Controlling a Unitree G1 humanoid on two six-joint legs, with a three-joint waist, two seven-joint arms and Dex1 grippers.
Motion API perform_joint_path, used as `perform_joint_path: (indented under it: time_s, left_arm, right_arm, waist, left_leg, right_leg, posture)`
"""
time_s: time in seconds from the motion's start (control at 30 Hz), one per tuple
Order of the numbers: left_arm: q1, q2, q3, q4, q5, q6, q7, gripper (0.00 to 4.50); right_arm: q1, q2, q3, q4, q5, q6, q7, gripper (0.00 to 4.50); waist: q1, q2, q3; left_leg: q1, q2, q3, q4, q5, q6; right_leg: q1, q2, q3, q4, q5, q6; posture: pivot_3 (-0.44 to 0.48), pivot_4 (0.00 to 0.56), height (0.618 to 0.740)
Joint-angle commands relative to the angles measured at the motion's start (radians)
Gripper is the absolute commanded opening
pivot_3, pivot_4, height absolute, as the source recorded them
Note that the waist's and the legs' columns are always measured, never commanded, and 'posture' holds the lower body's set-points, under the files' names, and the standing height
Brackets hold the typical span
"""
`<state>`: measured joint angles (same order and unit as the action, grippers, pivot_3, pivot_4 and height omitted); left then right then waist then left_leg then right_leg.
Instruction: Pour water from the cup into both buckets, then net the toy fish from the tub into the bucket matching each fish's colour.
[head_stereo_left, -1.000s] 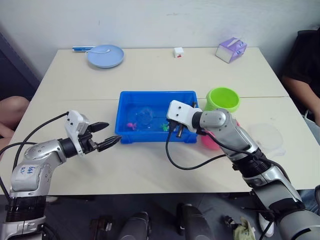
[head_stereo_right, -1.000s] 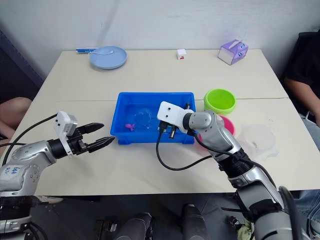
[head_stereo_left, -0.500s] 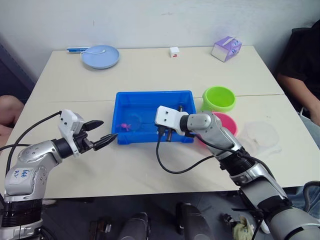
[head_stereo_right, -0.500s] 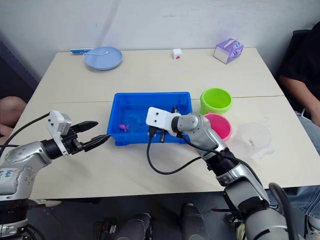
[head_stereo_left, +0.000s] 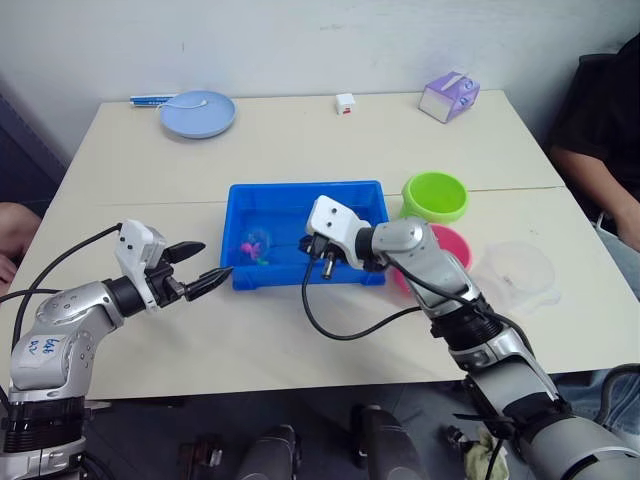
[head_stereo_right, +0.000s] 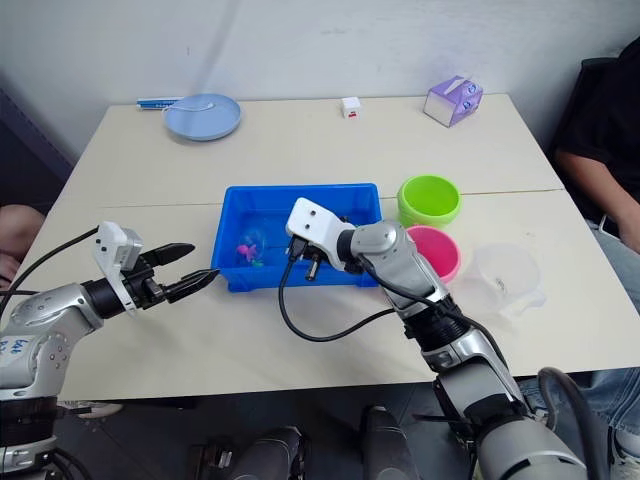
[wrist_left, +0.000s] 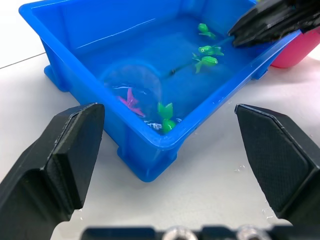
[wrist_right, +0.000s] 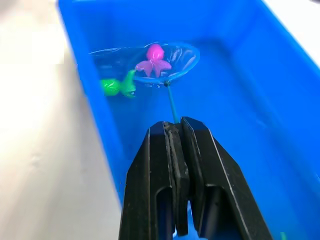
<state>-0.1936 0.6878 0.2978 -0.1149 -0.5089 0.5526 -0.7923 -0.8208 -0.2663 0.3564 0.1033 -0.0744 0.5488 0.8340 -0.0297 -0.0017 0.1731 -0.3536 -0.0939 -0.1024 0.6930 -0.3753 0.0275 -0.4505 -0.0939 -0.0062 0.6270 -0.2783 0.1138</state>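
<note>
My matt black plastic fingers (wrist_right: 172, 165) pinch a thin stick over the glossy blue plastic tub (wrist_left: 150, 145), fine net (wrist_right: 150, 60) mesh, shiny plastic fish (wrist_right: 154, 59), matt tabletop (head_stereo_left: 300, 150).

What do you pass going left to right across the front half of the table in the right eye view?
Left gripper → blue tub → pink bucket → clear cup.

Pale beige surface (head_stereo_left: 300, 150), seam running across its middle. On it: blue tub (head_stereo_left: 275, 190) near centre, lime green bucket (head_stereo_left: 436, 196) and pink bucket (head_stereo_left: 448, 250) just beside it, clear cup (head_stereo_left: 517, 272) near the pink one. Far edge: pale blue plate (head_stereo_left: 197, 112), small white cube (head_stereo_left: 345, 102), purple box (head_stereo_left: 448, 96).
</note>
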Motion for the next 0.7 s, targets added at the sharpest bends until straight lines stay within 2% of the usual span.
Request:
perform_joint_path:
  time_s: [0.03,0.27,0.37,0.53,0.7]
  left_arm:
    - [-0.02,0.004,0.013,-0.017,-0.01,-0.019,0.002,4.5]
    - [-0.058,-0.008,0.012,-0.001,-0.031,-0.005,-0.004,4.5]
    - [-0.085,-0.025,0.006,-0.006,-0.072,0.031,-0.017,4.5]
    - [-0.142,-0.064,-0.083,-0.007,-0.077,0.048,-0.042,4.5]
    - [-0.232,-0.124,-0.178,0.037,-0.069,0.047,-0.085,4.5]
  right_arm:
    - [0.002,0.004,-0.028,-0.054,0.022,-0.014,-0.02,0.79]
    - [0.044,0.013,-0.09,-0.138,0.116,0.092,-0.02,0.79]
    - [0.101,-0.04,-0.131,-0.252,0.147,0.142,-0.017,0.79]
    - [0.249,-0.138,-0.237,-0.516,0.256,0.244,-0.006,0.79]
    - [0.393,-0.213,-0.384,-0.741,0.305,0.355,-0.094,0.79]
  waist:
    - [0.0,0.0,0.0]
    - [0.0,0.0,0.0]
    - [0.003,0.0,0.0]
    - [0.019,0.0,0.0]
    - [0.031,0.0,0.0]
  left_leg:
    - [0.0,0.0,0.0,0.0,0.0,0.0]
    - [0.0,0.0,0.0,0.0,0.0,0.0]
    - [0.0,0.0,0.0,0.0,0.0,0.0]
    - [0.0,-0.001,-0.001,0.0,0.0,0.0]
    - [0.0,-0.001,-0.001,0.001,0.0,0.0]
  right_leg:
    - [0.0,0.0,0.0,0.0,0.0,0.0]
    - [0.0,0.0,0.0,0.0,0.0,0.0]
    - [0.0,0.0,0.0,0.0,0.0,0.0]
    - [0.001,-0.001,0.0,-0.001,0.0,0.0]
    - [0.001,-0.001,0.001,0.0,0.0,0.0]
  posture:
    - [0.0,0.15,0.74]
    - [0.0,0.15,0.74]
    - [0.0,0.15,0.74]
    - [0.0,0.15,0.74]
    - [0.0,0.15,0.74]
